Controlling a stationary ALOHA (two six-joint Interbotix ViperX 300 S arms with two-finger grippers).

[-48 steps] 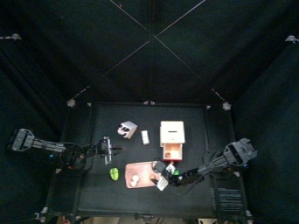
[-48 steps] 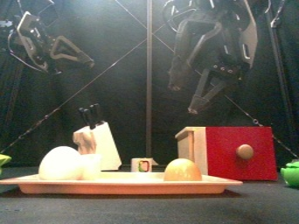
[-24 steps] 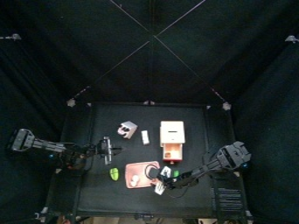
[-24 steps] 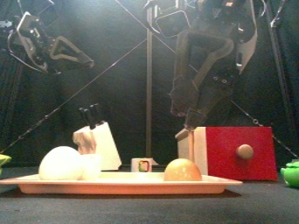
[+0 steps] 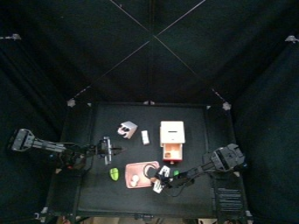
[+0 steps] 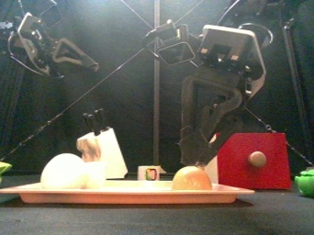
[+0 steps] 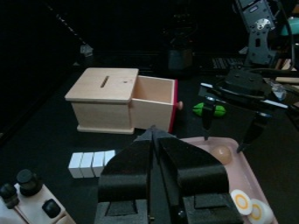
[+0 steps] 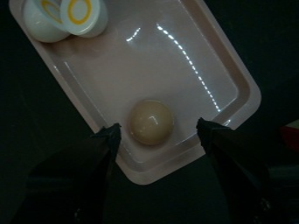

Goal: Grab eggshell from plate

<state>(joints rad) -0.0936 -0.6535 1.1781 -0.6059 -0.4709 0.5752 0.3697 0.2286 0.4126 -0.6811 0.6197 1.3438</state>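
Now I am hanging my right jaws (image 8: 158, 131) wide apart over the tan eggshell (image 8: 149, 121) near the plate (image 8: 140, 61) corner; likely light, brittle, slippery, so I would pinch its rounded sides gently.

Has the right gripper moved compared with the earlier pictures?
Yes. In the front view the right gripper has come down toward the tan eggshell on the plate, jaws open. Earlier it hung higher over the plate.

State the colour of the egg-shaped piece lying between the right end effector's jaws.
Tan, a pale brownish beige. The eggshell shows best in the right wrist view, lying on the pink plate.
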